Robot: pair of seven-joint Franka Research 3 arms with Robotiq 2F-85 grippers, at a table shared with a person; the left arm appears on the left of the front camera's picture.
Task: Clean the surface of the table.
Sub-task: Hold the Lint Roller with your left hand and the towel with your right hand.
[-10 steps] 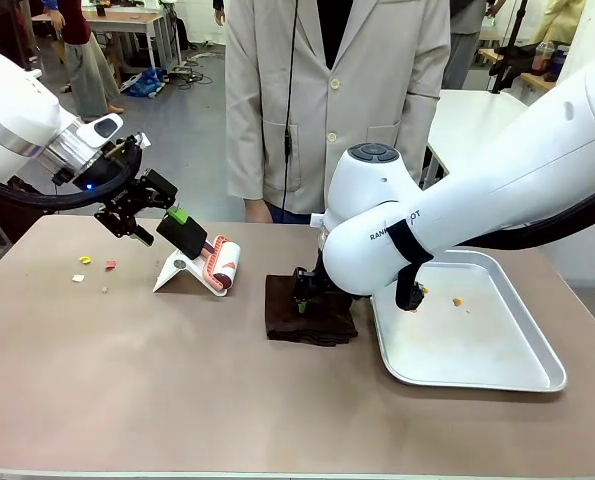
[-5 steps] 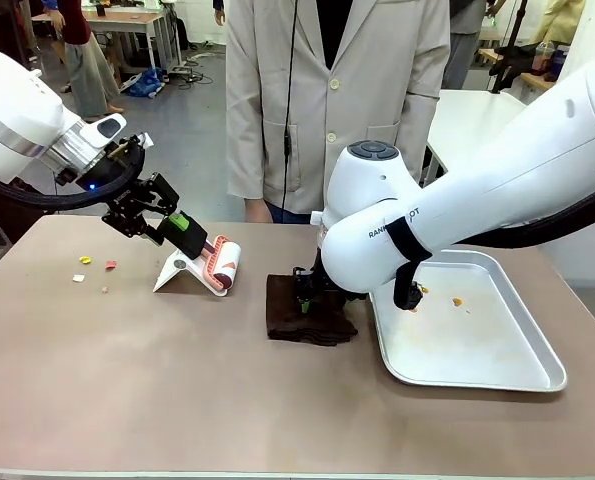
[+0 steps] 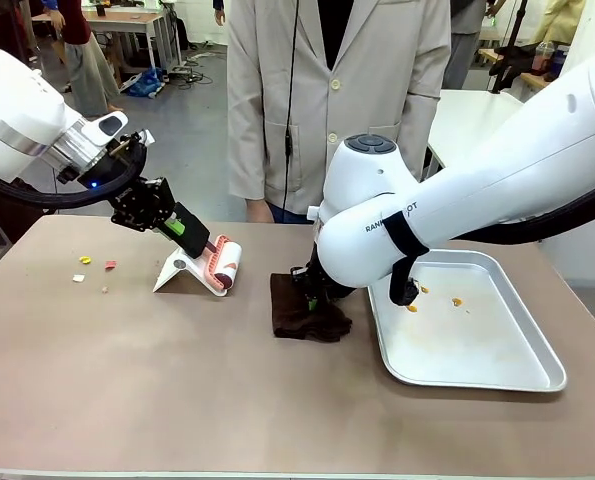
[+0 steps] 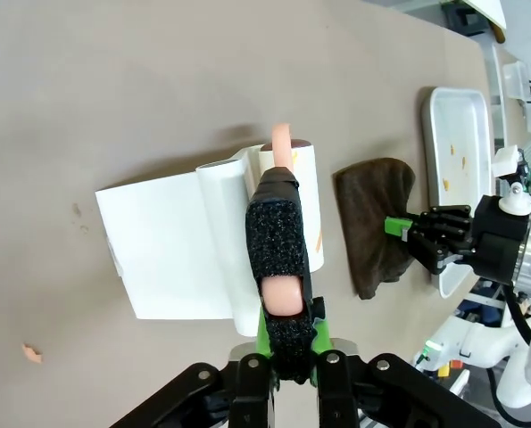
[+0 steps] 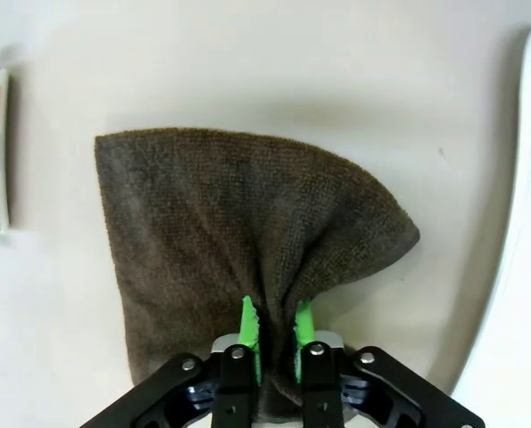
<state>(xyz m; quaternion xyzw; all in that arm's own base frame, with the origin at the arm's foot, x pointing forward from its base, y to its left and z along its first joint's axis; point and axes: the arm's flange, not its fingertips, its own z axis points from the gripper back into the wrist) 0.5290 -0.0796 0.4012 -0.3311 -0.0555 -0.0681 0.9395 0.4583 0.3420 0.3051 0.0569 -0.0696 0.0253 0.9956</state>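
Note:
The brownish table (image 3: 177, 390) spreads across the front view. My left gripper (image 3: 184, 229) is shut on the black foam handle (image 4: 278, 241) of a pink lint roller (image 3: 222, 262), whose white roll (image 4: 294, 192) rests on a white stand (image 3: 180, 272). My right gripper (image 3: 312, 293) is shut on a dark brown cloth (image 3: 302, 318) lying on the table beside the tray. In the right wrist view its green pads (image 5: 250, 328) pinch the near edge of the cloth (image 5: 238, 214), which bunches toward them.
A silver tray (image 3: 497, 372) with a few orange crumbs (image 3: 457, 301) sits at the right. Small yellow, pink and white scraps (image 3: 85, 261) lie on the table at the left. A person in a beige coat (image 3: 337, 100) stands at the far edge.
My left gripper has moved onto the roller's handle and shut on it. The right gripper has pulled the cloth a little, bunching it narrower.

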